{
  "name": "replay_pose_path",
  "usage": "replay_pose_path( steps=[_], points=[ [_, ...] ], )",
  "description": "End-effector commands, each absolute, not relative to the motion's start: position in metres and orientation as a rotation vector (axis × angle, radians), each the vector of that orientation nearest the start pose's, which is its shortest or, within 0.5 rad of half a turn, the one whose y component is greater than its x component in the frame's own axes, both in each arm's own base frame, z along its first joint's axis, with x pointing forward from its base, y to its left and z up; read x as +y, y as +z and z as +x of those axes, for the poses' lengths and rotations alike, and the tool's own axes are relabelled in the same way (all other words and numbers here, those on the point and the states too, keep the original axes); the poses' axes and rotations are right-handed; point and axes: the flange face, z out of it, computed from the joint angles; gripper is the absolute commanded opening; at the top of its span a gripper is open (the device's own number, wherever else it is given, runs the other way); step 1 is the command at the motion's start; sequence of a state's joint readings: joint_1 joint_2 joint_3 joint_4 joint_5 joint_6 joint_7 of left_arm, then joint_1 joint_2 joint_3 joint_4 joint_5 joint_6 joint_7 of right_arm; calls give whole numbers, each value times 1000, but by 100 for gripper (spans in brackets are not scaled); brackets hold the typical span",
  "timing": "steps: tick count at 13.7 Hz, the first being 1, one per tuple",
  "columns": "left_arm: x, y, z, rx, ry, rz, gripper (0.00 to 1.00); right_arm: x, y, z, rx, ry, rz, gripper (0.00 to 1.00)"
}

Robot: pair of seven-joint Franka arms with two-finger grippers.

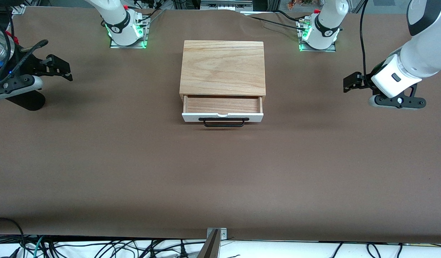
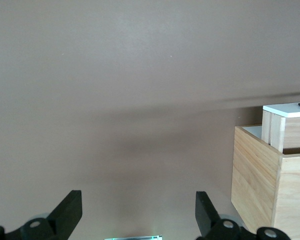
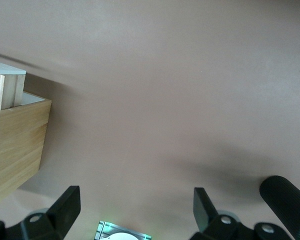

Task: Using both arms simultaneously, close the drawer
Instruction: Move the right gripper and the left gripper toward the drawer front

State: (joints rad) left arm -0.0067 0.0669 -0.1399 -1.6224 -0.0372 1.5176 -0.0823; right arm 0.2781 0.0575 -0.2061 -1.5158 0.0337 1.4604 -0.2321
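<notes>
Oak, white and black on brown.
The drawer (image 1: pixel 222 114) shows a white front, black handle (image 1: pixel 223 123), light wood inside; the worktop (image 1: pixel 134 161) is plain brown.

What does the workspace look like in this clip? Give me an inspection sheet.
Surface: brown table covering, bare around the box.
Job's things: oak-coloured wooden box; its shallow white-fronted drawer stands pulled out, black wire handle untouched.
Clutter: black cylinder at the right arm's end.
Hands: left hand open, above the table at its own end; right hand open, likewise.
Cables: bundles along the table's near edge.
Surroundings: lab gear and metal framing beyond the table's far edge.
</notes>
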Motion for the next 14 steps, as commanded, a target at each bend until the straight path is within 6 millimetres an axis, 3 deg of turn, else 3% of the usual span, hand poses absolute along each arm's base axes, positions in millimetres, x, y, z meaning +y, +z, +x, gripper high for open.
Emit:
replay_pose_path(
  steps=[1, 3, 8, 11, 14],
  points=[
    [-91, 567, 566, 110, 273, -3173, 100, 52, 614, 553, -474, 174, -3053, 100],
    [-95, 563, 572, 117, 281, -3177, 100, 56, 608, 556, -474, 180, -3034, 100],
    [-131, 540, 585, 193, 347, -3231, 100, 112, 529, 589, -445, 306, -2768, 100],
    [-159, 503, 606, 224, 333, -3292, 100, 165, 470, 611, -448, 305, -2699, 100],
    [-194, 449, 620, 251, 376, -3335, 100, 218, 403, 626, -407, 305, -2618, 100]
  ],
)
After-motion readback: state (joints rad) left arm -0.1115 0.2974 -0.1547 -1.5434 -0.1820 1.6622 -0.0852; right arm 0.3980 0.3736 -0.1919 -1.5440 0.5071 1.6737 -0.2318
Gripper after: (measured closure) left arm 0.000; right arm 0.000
